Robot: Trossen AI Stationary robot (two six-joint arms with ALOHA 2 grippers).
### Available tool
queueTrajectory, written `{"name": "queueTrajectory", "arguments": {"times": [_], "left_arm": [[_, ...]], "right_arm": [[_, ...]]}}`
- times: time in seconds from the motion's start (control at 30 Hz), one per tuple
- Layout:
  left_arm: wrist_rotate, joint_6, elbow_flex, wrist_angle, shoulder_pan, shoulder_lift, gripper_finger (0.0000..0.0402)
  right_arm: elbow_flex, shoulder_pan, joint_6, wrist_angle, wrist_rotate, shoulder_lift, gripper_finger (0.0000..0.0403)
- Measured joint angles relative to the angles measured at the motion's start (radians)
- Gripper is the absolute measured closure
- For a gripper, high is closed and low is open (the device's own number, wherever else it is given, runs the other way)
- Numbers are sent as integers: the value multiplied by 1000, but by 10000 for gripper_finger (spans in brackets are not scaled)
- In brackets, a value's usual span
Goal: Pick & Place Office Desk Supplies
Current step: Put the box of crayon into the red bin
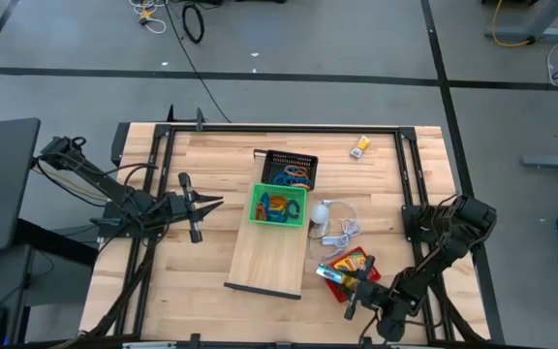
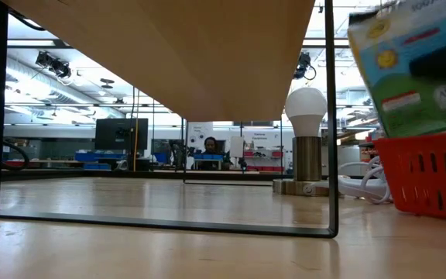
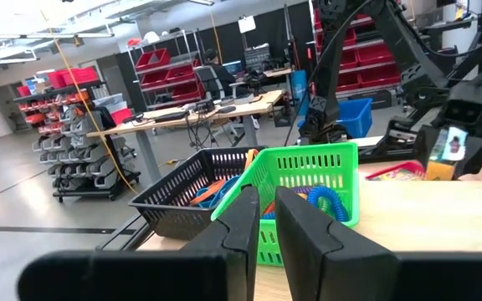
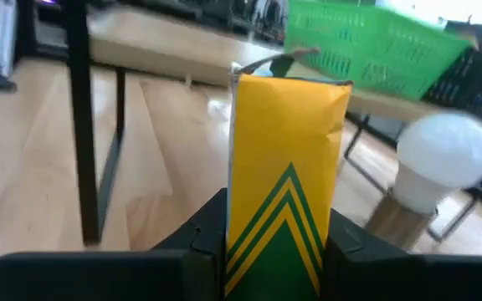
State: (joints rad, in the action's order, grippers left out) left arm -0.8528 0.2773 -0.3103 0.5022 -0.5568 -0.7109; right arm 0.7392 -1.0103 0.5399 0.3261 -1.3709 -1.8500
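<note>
My right gripper (image 4: 279, 251) is over the red mesh tray (image 1: 356, 274) near the table's right front, shut on a yellow card box with green chevrons (image 4: 284, 159). In the low view a colourful printed box (image 2: 413, 70) shows above the red tray's rim (image 2: 432, 174). My left gripper (image 3: 266, 221) waits at the table's left, level, pointing at the green tray (image 3: 308, 188). Its fingers are slightly apart with nothing between them. The green tray (image 1: 278, 206) and the black tray (image 1: 291, 170) hold coloured loop-shaped clips. Another small yellow box (image 1: 359, 147) lies flat at the far right. My right gripper pinches the yellow box between its two fingers, one on each broad side (image 4: 234, 226) at the end nearest the wrist. The fingers come in about level from the table's near right. The box reaches forward past the fingertips; whether it touches the red tray I cannot tell.
A long pale wooden board (image 1: 269, 257) on a black frame runs down the table's middle, with the green tray on its far end. A white bulb lamp (image 1: 322, 213) with its cable stands between the board and the red tray. A black rail frame (image 1: 289, 129) borders the table.
</note>
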Motion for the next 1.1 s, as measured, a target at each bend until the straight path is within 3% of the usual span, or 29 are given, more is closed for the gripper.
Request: {"name": "queueTrajectory", "arguments": {"times": [0.23, 0.63, 0.7, 0.9, 1.1], "left_arm": [[0, 0, 0, 0, 0, 0, 351], [0, 0, 0, -1, 0, 0, 351], [0, 1, 0, -1, 0, 0, 351], [0, 3, 0, -1, 0, 0, 351], [0, 4, 0, -1, 0, 0, 351]], "right_arm": [[0, 11, 97, -102, 90, 0, 306], [0, 20, 165, -116, 119, 2, 306], [0, 20, 187, -112, 126, 1, 288], [-3, 27, 277, -110, 255, -3, 174], [-3, 44, 344, -104, 294, 8, 157]]}}
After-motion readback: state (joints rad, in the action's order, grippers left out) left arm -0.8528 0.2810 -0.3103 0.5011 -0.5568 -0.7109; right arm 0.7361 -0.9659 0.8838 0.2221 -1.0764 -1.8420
